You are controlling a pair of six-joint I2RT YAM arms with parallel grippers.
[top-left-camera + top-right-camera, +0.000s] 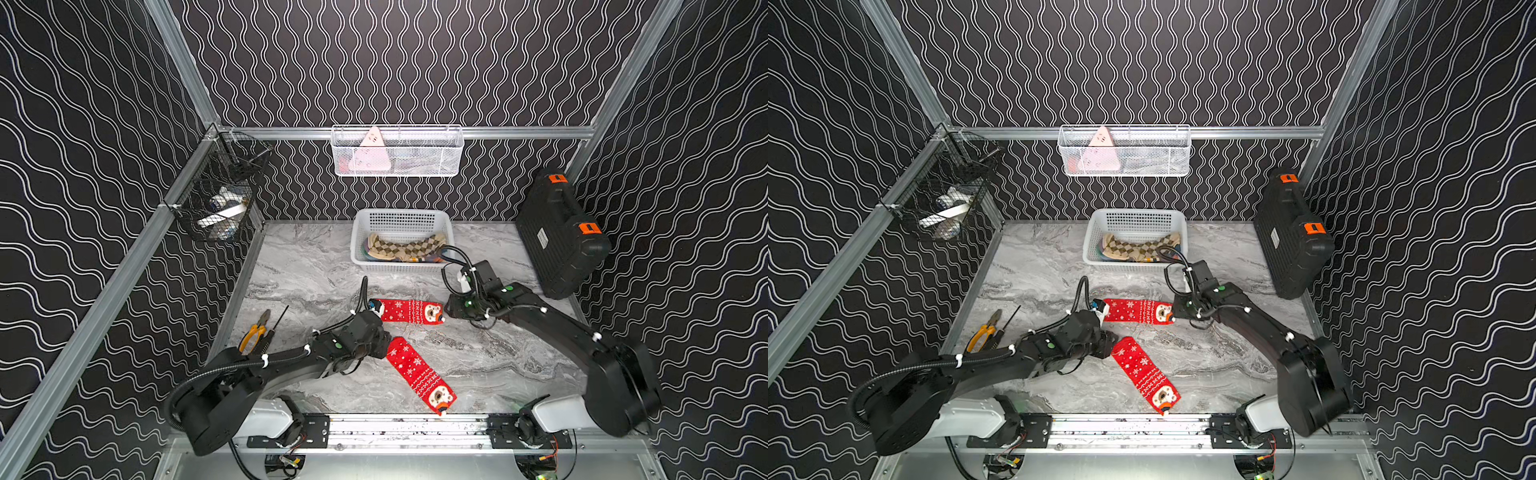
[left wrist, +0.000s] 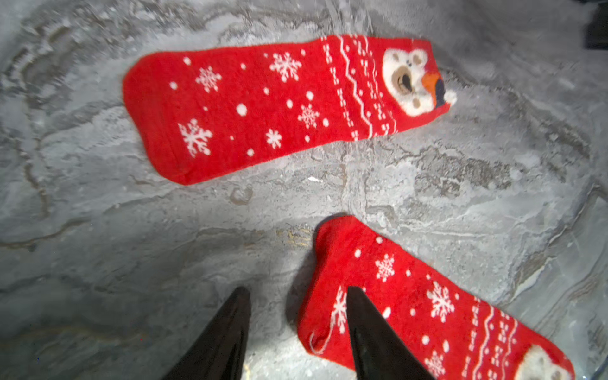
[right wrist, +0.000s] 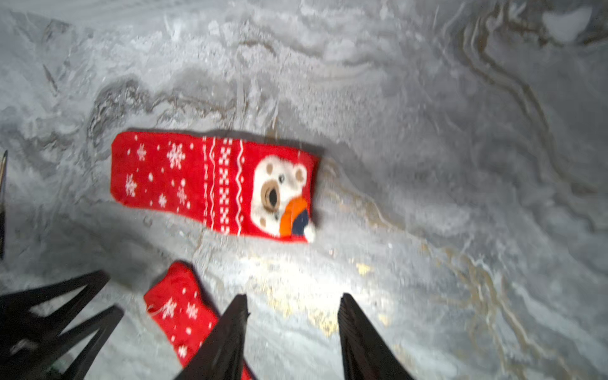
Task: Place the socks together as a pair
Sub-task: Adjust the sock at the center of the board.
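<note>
Black walls [image 1: 395,62] with white wavy lines enclose a grey marbled tabletop [image 1: 316,266], framed by aluminium rails [image 1: 519,133].

Black jointed arms [image 1: 552,328], white bases [image 1: 266,417], corrugated cables [image 1: 216,369], white zip ties [image 1: 264,362], green dots [image 1: 338,345]

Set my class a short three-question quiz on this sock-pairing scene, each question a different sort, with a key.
1. True or false: the far red bear-face sock lies apart from the near red bear-face sock.
2. The tan argyle sock lies: A in the white plastic basket; B on the grey marble table; C in the black case.
3. Fill in: the left gripper and right gripper both stand ____.
Key: 1 true; 2 A; 3 open.
</note>
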